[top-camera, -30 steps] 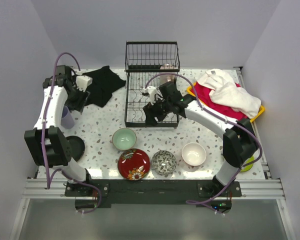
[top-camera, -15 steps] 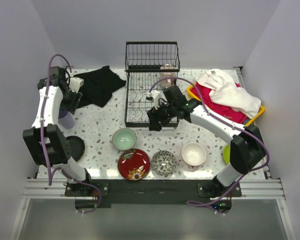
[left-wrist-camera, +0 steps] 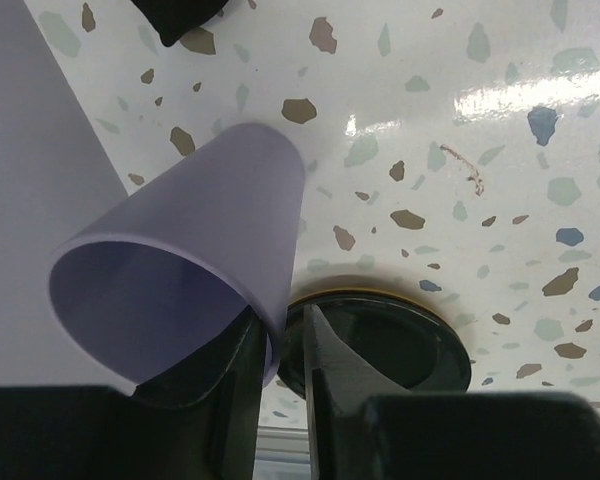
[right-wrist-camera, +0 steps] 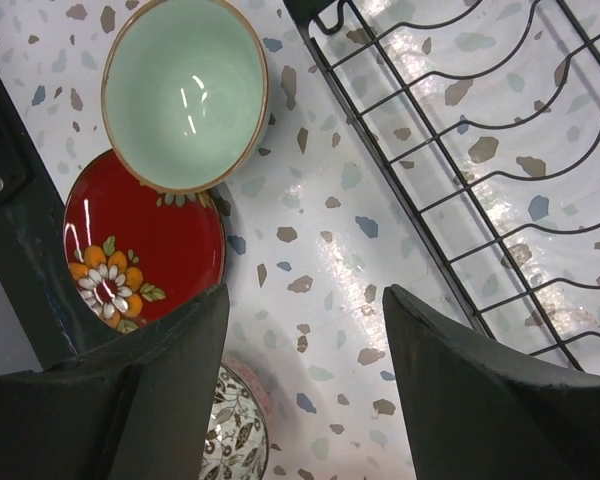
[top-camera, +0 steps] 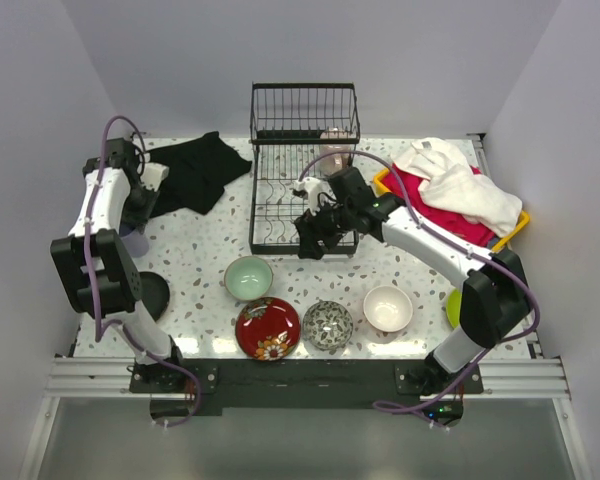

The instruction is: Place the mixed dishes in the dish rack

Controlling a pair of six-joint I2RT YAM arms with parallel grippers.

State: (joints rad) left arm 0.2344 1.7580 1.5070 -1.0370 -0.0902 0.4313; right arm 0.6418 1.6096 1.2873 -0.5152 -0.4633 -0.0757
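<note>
My left gripper (left-wrist-camera: 280,335) is shut on the rim of the lavender mug (left-wrist-camera: 200,240), one finger inside and one outside; in the top view it (top-camera: 135,214) is at the far left over the mug (top-camera: 129,232). The black plate (left-wrist-camera: 400,350) lies just beyond it, and shows in the top view too (top-camera: 152,295). My right gripper (top-camera: 315,236) is open and empty at the front edge of the black wire dish rack (top-camera: 302,128), above bare table (right-wrist-camera: 305,300). The pale green bowl (right-wrist-camera: 185,95), red floral bowl (right-wrist-camera: 140,250) and patterned bowl (right-wrist-camera: 230,440) lie near it.
A white bowl (top-camera: 388,308) sits front right, with a lime green plate (top-camera: 452,308) partly behind my right arm. A pinkish mug (top-camera: 332,140) stands in the rack. A black cloth (top-camera: 202,168) lies back left. The yellow tray (top-camera: 515,228) holds cloths at the right.
My left gripper moved left and down onto the lavender mug and took its rim. My right gripper drew back slightly from the rack toward the bowls.
</note>
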